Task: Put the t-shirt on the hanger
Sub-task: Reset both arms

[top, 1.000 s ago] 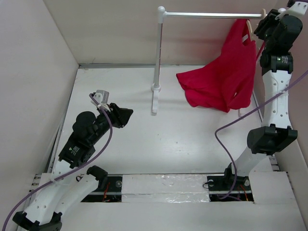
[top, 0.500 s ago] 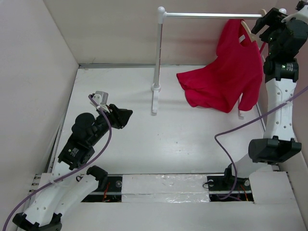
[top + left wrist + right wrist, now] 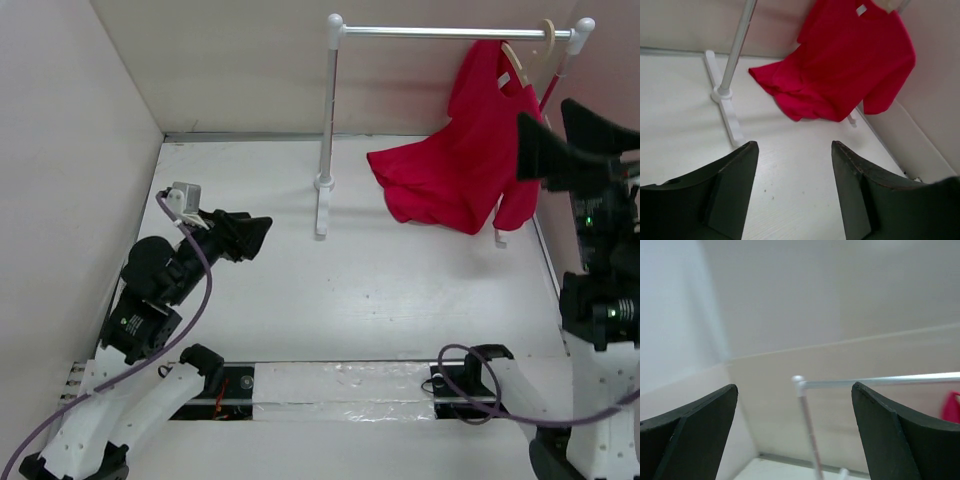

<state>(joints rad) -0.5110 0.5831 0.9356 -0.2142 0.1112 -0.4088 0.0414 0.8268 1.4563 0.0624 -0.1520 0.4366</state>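
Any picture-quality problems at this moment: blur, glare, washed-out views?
Top external: even soft light, faint shadows, no glare, t-shirt crisp. Left wrist: t-shirt sharp, left gripper's fingers dark and slightly soft along the bottom. Right wrist: hazy, low contrast, rack rail soft, right gripper's fingers near-black with crisp edges.

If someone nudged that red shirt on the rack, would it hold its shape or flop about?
Probably floppy: the t-shirt sags in folds below the hanger. Likely to swing, since the hanger only hooks over the rail.
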